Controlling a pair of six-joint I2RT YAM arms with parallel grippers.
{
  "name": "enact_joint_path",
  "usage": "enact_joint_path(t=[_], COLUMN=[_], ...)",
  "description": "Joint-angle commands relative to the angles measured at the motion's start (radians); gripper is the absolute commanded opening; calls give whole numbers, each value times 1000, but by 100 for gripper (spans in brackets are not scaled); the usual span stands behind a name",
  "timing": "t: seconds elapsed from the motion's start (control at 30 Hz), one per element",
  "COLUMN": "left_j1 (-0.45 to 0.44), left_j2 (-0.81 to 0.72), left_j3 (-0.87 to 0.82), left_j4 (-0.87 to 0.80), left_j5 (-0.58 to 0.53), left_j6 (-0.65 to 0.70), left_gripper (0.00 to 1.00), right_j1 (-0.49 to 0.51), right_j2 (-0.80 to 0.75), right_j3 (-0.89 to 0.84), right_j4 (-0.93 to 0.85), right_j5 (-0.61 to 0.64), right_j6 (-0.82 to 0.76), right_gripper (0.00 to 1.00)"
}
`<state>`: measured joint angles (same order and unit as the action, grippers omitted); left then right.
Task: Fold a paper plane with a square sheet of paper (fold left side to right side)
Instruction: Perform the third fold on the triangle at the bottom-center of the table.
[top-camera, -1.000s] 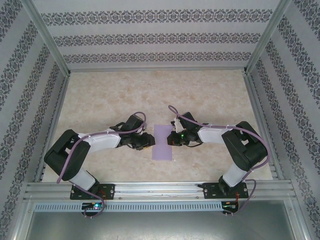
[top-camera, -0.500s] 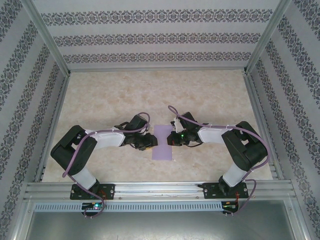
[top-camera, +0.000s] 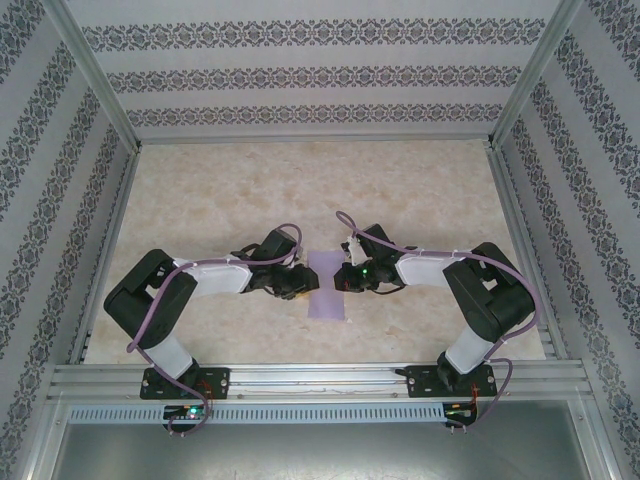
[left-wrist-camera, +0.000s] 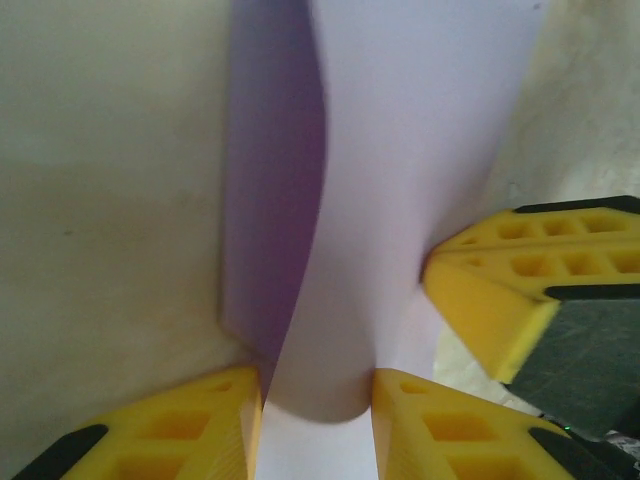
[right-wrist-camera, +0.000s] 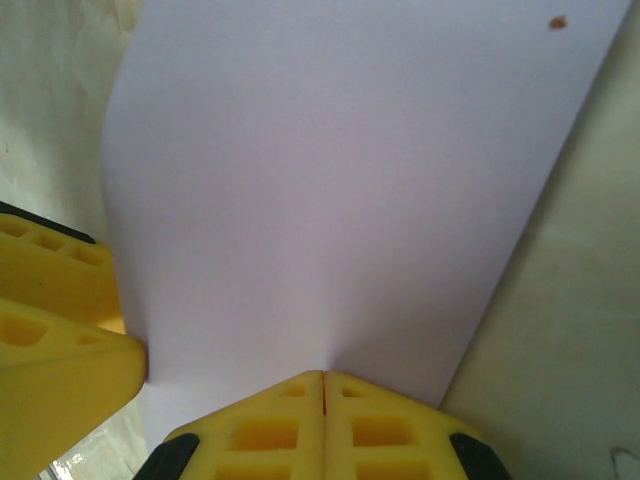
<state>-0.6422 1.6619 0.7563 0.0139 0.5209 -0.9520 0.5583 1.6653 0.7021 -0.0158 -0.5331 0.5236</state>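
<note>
The square sheet of paper (top-camera: 328, 292) lies mid-table as a narrow lavender strip between both grippers. In the left wrist view its left side (left-wrist-camera: 400, 150) is lifted and curled over, with a dark shadowed underside beside it. A rounded loop of paper fills the gap between the yellow fingers of my left gripper (left-wrist-camera: 317, 390), which is part open, at the sheet's left edge (top-camera: 306, 282). My right gripper (top-camera: 343, 277) is shut, its tips (right-wrist-camera: 323, 378) together and resting on the sheet's (right-wrist-camera: 340, 180) right edge. No finished paper plane is in view.
The marble-patterned tabletop (top-camera: 220, 190) stretches behind and beside the arms. Patterned walls with metal frame rails (top-camera: 110, 215) close it in on three sides. The two grippers sit close together, the right one's finger (left-wrist-camera: 520, 290) showing beside the left one's.
My left arm has pushed to the right, carrying the sheet's left side over, so the paper looks narrower from above. The right arm has stayed put.
</note>
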Motion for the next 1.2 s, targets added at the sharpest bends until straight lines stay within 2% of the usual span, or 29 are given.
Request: enact_joint_path(t=[0.0, 0.63, 0.9, 1.07, 1.17], left_j1=[-13, -8, 4, 12, 13], left_j2=[4, 8, 19, 22, 29], left_j3=[-10, -2, 2, 21, 27], left_j4=[77, 116, 112, 92, 72], left_j5=[6, -20, -38, -40, -37], left_j6=[-37, -42, -34, -19, -16], left_gripper=[34, 38, 45, 44, 37], right_j1=[3, 1, 2, 0, 0], right_j2=[34, 39, 39, 40, 37], right_j3=[-13, -7, -4, -7, -4], right_j4=[-64, -61, -62, -61, -60], right_j5=[-1, -7, -2, 1, -2], right_j6=[-11, -16, -19, -20, -21], right_gripper=[0, 0, 0, 0, 0])
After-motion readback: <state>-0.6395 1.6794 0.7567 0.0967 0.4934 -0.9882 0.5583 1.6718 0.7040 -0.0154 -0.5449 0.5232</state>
